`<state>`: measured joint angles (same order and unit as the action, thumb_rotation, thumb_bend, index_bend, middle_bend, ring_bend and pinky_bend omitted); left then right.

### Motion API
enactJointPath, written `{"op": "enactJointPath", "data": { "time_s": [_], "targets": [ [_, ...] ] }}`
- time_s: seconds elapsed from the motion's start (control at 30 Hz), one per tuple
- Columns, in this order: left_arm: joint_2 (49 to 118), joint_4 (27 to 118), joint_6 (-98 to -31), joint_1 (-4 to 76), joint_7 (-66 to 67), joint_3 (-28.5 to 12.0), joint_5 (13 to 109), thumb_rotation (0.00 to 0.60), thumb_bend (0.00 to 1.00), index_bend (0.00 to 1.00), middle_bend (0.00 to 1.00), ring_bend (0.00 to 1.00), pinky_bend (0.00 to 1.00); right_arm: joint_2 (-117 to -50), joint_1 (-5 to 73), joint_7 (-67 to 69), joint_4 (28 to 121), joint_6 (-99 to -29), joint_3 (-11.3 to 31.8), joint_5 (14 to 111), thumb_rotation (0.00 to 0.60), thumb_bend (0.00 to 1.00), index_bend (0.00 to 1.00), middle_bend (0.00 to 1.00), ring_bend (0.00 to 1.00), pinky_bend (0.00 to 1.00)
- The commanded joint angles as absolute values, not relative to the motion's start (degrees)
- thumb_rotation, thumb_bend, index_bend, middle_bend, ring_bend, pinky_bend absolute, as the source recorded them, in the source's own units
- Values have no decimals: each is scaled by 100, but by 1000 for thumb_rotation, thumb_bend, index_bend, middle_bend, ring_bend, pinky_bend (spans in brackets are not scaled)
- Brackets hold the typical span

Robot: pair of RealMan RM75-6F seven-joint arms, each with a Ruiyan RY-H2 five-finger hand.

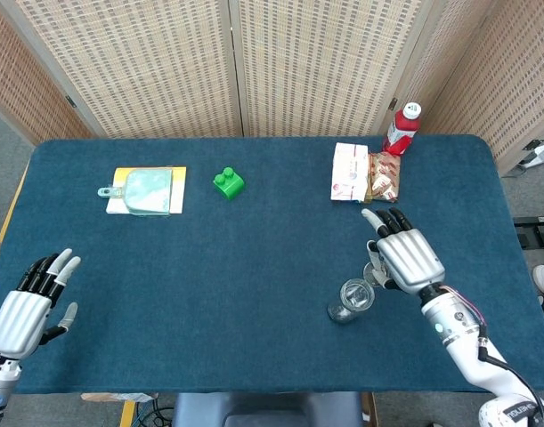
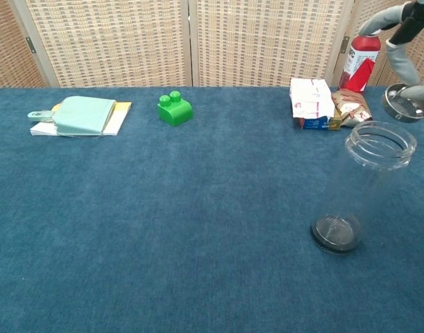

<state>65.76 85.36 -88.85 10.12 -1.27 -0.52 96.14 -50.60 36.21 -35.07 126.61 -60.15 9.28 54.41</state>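
Observation:
A clear glass jar [image 1: 350, 301] [image 2: 359, 191] stands upright and uncapped on the blue table [image 1: 254, 294], near its front right. My right hand [image 1: 401, 255] [image 2: 404, 31] hovers just right of and above the jar's mouth. It pinches a round metal lid [image 1: 376, 270] [image 2: 408, 103] from above, while its other fingers stretch toward the back of the table. My left hand [image 1: 31, 298] hovers at the front left corner with its fingers apart and nothing in it. The chest view does not show that hand.
A green toy brick [image 1: 228, 183] [image 2: 175, 109] sits at the back centre. A mint-green scoop on a yellow pad [image 1: 147, 190] [image 2: 83, 115] lies back left. A white packet [image 1: 349, 172], a brown snack bag [image 1: 384, 176] and a red bottle [image 1: 401, 129] stand back right.

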Motion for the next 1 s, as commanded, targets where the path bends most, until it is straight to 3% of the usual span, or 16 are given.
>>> {"op": "enactJointPath", "data": {
  "time_s": [0.03,1.0],
  "targets": [
    [6572,8541,-8890,1010,-130,-52,9616,600,424,0,0,0,73,-5023,3730,-3714,12898,-6176,930,5315,600,360,659,51,0,0],
    [6511,8609,-9021,957,-180,-49,9675,600,424,0,0,0,73,-5441,4054,-4146,13021,-6245,446,5240,600,356,659,53,0,0]
  ]
}}
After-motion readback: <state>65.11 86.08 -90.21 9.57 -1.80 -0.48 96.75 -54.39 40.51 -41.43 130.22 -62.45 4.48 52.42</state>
